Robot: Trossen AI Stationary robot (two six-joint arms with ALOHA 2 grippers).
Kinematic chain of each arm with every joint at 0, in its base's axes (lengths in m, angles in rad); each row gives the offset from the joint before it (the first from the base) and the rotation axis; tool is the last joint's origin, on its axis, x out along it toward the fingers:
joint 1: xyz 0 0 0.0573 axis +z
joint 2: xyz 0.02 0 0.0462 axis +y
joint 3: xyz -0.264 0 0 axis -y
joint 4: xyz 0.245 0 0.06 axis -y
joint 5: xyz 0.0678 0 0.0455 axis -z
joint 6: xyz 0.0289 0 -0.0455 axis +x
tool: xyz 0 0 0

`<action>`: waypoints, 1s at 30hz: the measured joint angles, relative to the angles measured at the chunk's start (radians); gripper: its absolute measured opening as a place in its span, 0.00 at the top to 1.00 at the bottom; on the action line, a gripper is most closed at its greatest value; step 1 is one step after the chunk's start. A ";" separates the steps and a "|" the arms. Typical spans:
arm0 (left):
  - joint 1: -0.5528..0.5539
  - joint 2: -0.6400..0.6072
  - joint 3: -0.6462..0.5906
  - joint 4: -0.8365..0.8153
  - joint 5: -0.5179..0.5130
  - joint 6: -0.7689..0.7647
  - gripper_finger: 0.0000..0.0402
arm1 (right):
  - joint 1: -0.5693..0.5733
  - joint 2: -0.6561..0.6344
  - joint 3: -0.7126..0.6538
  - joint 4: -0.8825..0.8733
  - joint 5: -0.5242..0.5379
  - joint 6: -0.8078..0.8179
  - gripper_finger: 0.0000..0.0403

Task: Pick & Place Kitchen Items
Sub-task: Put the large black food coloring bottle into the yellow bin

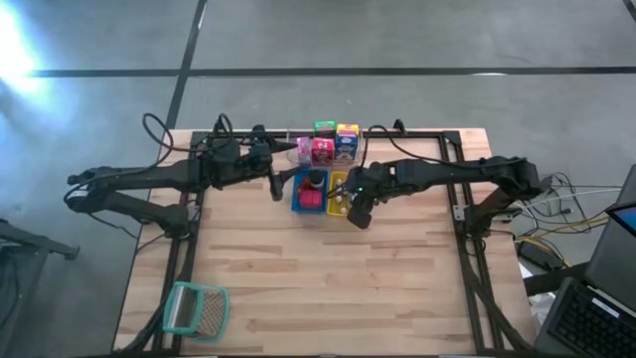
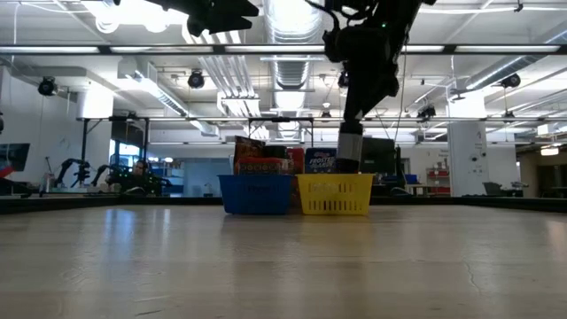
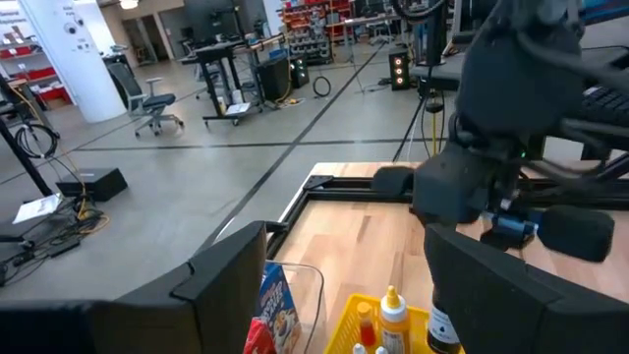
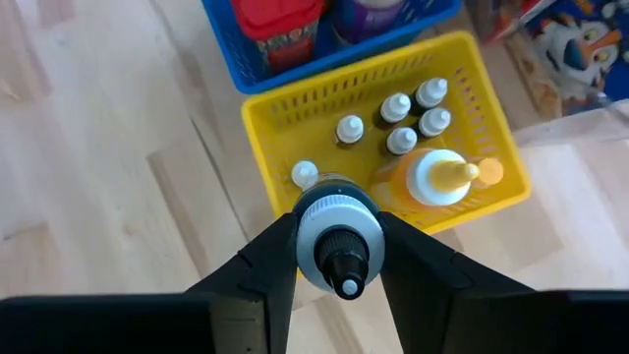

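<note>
1. The small bottle (image 4: 339,241) with a grey cap and dark nozzle is held upright between the jaws of the right gripper (image 4: 339,251), just inside the near edge of the yellow tray (image 4: 285,147). It is not set down yet; in the low view its lower part reaches just into the tray.
2. The right jaws are closed on the bottle's neck, only a little apart, with the cap pressed between both fingers.
3. Inside the yellow tray there are already several small white-capped bottles (image 4: 398,106) and a yellow squeeze bottle (image 4: 437,177) lying close to the held one.
4. Beside it stands the blue tray (image 1: 307,197) with a red item and a dark jar; behind both are colourful boxes (image 1: 334,144).
5. The left gripper (image 1: 275,184) waits high above the tabletop, its jaws wide open and holding nothing.
6. The teal-rimmed basket (image 1: 196,309) lies well apart, at the tabletop's front corner.
7. Risk, in my opinion: the bottle hangs inside the tray's wall, so if released here it may lean against the rim. It can also tip over the small bottles, because the free place is narrow.
</note>
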 joint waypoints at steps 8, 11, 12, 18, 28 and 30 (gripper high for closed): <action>0.000 0.000 0.000 -0.007 0.000 0.002 0.30 | -0.016 0.071 -0.002 -0.003 -0.009 -0.009 0.72; 0.000 0.001 0.000 -0.008 0.000 0.002 0.30 | -0.030 0.086 -0.003 -0.003 -0.022 -0.010 0.70; 0.000 0.001 0.000 -0.008 0.000 0.002 0.30 | -0.035 0.091 -0.004 -0.002 -0.030 -0.011 0.70; 0.000 0.001 0.000 -0.020 0.000 0.010 0.30 | -0.056 0.112 -0.013 0.024 -0.056 -0.030 0.72; 0.000 0.001 0.000 -0.028 0.001 0.010 0.30 | -0.079 0.125 -0.032 0.072 -0.105 -0.038 0.69; 0.000 0.001 0.000 -0.027 0.000 0.010 0.30 | -0.082 0.125 -0.039 0.070 -0.105 -0.039 0.70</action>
